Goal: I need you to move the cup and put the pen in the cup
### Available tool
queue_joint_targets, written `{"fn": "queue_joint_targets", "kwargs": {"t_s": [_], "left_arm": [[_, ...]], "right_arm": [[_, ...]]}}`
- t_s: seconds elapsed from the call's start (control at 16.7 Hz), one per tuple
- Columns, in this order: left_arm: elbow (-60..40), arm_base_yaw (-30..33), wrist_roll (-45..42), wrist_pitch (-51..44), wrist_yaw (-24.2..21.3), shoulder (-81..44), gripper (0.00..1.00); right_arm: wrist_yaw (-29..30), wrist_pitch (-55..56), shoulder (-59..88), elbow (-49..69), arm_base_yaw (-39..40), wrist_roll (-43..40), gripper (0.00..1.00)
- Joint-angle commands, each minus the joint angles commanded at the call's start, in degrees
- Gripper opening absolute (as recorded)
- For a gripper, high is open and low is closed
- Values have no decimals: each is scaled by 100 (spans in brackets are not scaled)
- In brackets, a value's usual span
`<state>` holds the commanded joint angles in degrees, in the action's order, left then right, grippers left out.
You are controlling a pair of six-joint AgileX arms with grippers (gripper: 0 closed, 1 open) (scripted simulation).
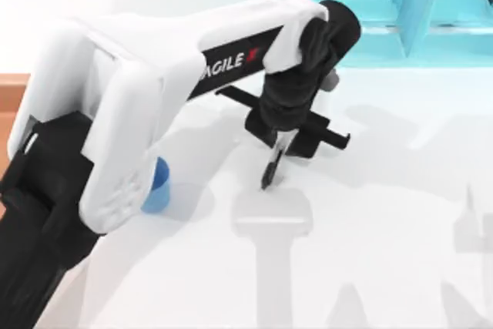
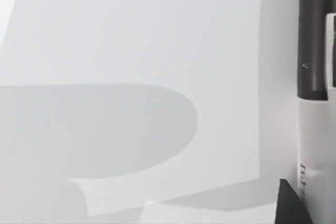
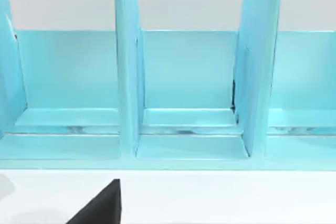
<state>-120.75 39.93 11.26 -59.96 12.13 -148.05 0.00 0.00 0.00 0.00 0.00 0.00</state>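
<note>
The left hand (image 1: pixel 279 146) hangs over the middle of the white bench (image 1: pixel 385 213), pinching the slim black-capped, white-barrelled pen (image 1: pixel 272 167), which points tilted down toward the bench; whether its tip touches cannot be told; open bench lies to the right and front. The small plain blue cup (image 1: pixel 156 186) stands near the left edge, half hidden under the left arm. The turquoise shelf unit (image 1: pixel 385 5) bounds the far right side; the right wrist view faces its compartments.

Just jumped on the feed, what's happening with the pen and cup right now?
The left end effector is shut on the pen, holding it nearly upright with its tip close to the table near the middle. The cup stands to the left, partly hidden under the left arm. The pen isn't in the cup yet.
</note>
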Motion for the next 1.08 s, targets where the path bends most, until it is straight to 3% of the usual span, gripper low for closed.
{"fn": "queue_joint_targets", "kwargs": {"t_s": [0.12, 0.18, 1.08], "left_arm": [[0, 0, 0, 0, 0, 0, 0], [-73, 115, 147, -72, -290, 346, 0], [1471, 968, 1035, -911, -182, 2574, 0]], "right_arm": [[0, 0, 0, 0, 0, 0, 100], [0, 0, 0, 0, 0, 0, 100], [0, 0, 0, 0, 0, 0, 100]]}}
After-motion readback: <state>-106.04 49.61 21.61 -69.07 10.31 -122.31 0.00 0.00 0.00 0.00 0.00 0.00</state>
